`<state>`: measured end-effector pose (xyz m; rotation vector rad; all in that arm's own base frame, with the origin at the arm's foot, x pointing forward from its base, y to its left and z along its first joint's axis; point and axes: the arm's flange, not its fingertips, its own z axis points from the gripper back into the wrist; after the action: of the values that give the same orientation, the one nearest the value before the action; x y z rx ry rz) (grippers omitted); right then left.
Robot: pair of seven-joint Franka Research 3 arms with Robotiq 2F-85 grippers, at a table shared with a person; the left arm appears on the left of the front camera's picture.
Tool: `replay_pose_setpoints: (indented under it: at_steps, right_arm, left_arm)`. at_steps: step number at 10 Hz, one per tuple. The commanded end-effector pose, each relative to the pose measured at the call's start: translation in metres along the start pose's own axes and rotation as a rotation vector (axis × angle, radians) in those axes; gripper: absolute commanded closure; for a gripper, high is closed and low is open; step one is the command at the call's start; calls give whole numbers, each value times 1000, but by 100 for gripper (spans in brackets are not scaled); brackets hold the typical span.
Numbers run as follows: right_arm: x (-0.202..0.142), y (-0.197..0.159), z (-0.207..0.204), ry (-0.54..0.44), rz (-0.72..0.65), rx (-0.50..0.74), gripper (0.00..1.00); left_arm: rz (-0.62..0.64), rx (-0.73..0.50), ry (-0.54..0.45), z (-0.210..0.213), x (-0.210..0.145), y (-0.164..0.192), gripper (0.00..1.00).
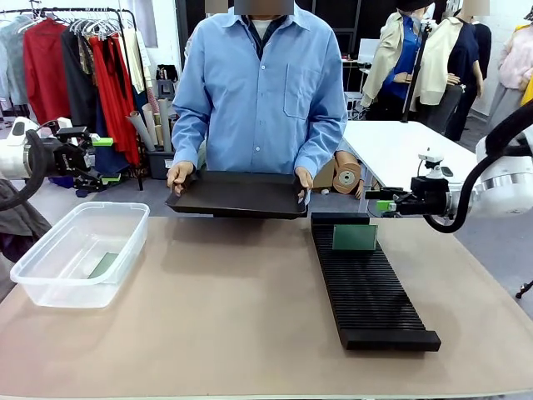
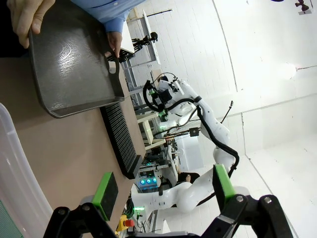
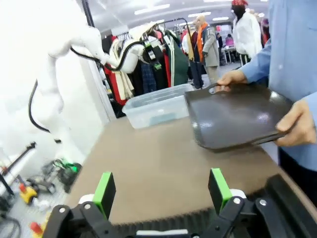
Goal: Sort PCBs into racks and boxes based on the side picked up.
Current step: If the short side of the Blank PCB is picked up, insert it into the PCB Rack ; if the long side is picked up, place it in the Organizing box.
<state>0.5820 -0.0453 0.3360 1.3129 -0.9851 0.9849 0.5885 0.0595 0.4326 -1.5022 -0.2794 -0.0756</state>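
Clear box (image 1: pixel 50 262) holding one PCB (image 1: pixel 104 265), another upright in rack (image 1: pixel 366 292); left gripper (image 2: pixel 163 191) wide, right gripper (image 3: pixel 161 188) wide

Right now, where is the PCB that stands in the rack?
In the front view, the PCB stands upright in the far end of the black rack, right of centre, just below the tray the person holds.

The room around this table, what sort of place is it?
Probably a robot lab or test workshop: two white arms flank the table, a clothes rack stands behind, and another white robot arm shows farther off.
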Motion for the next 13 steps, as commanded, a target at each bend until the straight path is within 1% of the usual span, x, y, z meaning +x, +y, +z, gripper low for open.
replay_pose_setpoints:
  at_steps: [1,2,4,5,6,7,9,11,12,13]
  right_arm:
    - [14,41,-9,18,-292,-8,0]
    - [19,49,-10,7,-441,-41,0]
    - [33,66,-12,15,-627,-115,0]
    - [40,76,-13,-20,-774,-147,0]
    - [48,83,-13,-43,-832,-163,0]
    - [56,90,-14,-65,-872,-157,0]
    - [65,96,-12,-127,-981,-96,0]
    - [66,97,-12,-118,-1033,-57,0]
    - [64,93,-11,-73,-966,-101,0]
    - [64,93,-11,-73,-966,-101,0]
  left_arm:
    - [3,1,2,1,0,-3,0]
    - [3,1,2,1,0,-3,0]
    - [3,1,2,1,0,-3,0]
    - [3,1,2,1,0,-3,0]
    - [3,1,2,1,0,-3,0]
    - [3,1,2,1,0,-3,0]
    - [3,1,2,1,0,-3,0]
    - [3,1,2,1,0,-3,0]
    - [3,1,2,1,0,-3,0]
    - [3,1,2,1,0,-3,0]
